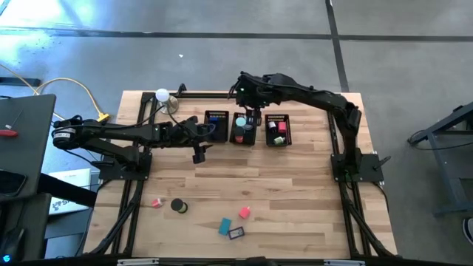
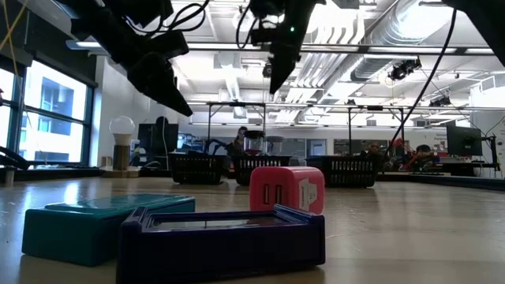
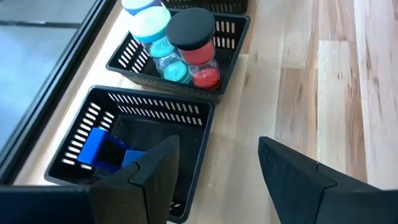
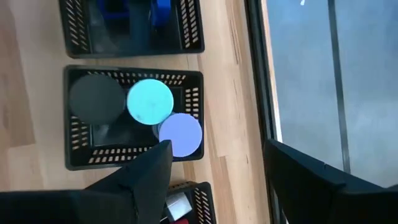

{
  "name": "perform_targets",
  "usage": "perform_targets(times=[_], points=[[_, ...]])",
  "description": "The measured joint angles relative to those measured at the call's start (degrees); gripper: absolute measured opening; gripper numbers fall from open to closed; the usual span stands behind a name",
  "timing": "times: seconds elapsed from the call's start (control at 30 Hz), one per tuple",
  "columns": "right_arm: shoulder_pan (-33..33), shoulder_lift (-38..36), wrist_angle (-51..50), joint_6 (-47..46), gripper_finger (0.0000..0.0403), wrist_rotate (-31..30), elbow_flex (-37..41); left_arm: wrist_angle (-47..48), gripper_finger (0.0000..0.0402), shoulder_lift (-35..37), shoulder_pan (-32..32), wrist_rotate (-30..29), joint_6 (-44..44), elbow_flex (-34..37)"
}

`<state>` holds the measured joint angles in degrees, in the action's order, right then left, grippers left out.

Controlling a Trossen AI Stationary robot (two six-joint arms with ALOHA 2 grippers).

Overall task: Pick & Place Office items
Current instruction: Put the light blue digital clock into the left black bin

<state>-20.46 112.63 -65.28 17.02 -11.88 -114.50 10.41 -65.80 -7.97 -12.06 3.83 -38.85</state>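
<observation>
Left claw (image 1: 198,151) hangs wide and empty beside the left bin (image 1: 216,126); right claw (image 1: 251,114), also wide, hovers over the middle bin (image 1: 243,128). Office items (pink block (image 1: 244,213), black roll (image 1: 178,206)) lie toward the surface's six o'clock edge.

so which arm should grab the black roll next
Left, probably. Its open, empty pincer hangs on the roll's side of the table; the right pincer, also open, is over the middle bin, farther off.

No legible text, label or number anywhere — not on bins, blocks or jars.
</observation>
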Motion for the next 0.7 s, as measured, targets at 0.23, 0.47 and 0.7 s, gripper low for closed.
perform_targets(times=[0.23, 0.47, 0.7], points=[[3.0, -3.7, -2.2, -2.4, 0.0243, 0.3, 0.0, 1.4, 0.0211, 0.0, 0.0, 0.0, -3.4, 0.0], [7.8, -6.1, -8.7, -12.4, 0.0243, 3.6, 0.0, 1.6, 0.0211, 0.0, 0.0, 0.0, -3.9, 0.0], [13.7, -6.2, -13.6, -23.5, 0.0244, 4.0, 0.0, 1.3, 0.0211, 0.0, 0.0, 0.1, -6.8, 0.0]])
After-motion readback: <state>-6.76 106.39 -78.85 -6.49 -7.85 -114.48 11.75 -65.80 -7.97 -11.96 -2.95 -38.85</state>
